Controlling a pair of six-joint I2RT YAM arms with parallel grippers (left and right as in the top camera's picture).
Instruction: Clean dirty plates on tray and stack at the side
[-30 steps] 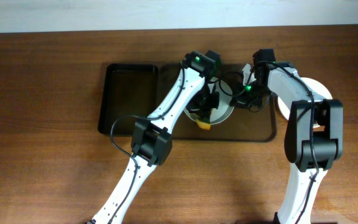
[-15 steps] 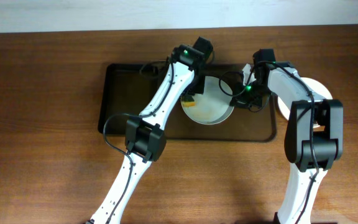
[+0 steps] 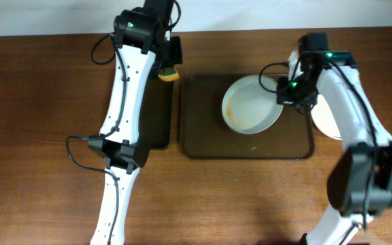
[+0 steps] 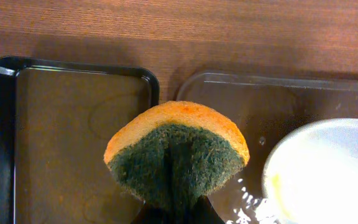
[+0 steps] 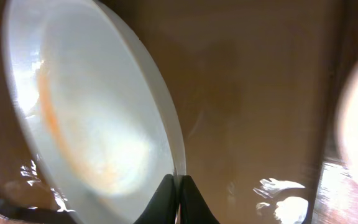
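Plate (image 3: 252, 104), round, white and shallow, sits over the right half of the dark-brown tray (image 3: 203, 139), which lies in the middle of the wooden desk (image 3: 46, 136). A thin orange-brown sauce streak curves along the plate's inner left side. The wrist view shows the same streak on the plate (image 5: 92, 124), with glossy wet patches on the tray (image 5: 247, 93) beside it.

The right hand (image 3: 291, 94) is at the plate's right rim. In its wrist view, the right hand (image 5: 176, 190) has its two dark fingers pressed together on the thin edge, pinching it. The plate is at least partly lifted off the tray.

A second plate (image 3: 327, 120), also white, rests on the desk just beyond the tray's right end, partly under the right arm.

The left hand (image 3: 169, 67) is well apart from the plate, near the far edge of the desk. It pinches a sponge (image 3: 169, 74), orange on one side and dark green on the other. In the wrist view the sponge (image 4: 178, 152) is folded by the squeeze, above the gap between the brown tray and a narrower black tray (image 4: 73, 137) on the left.
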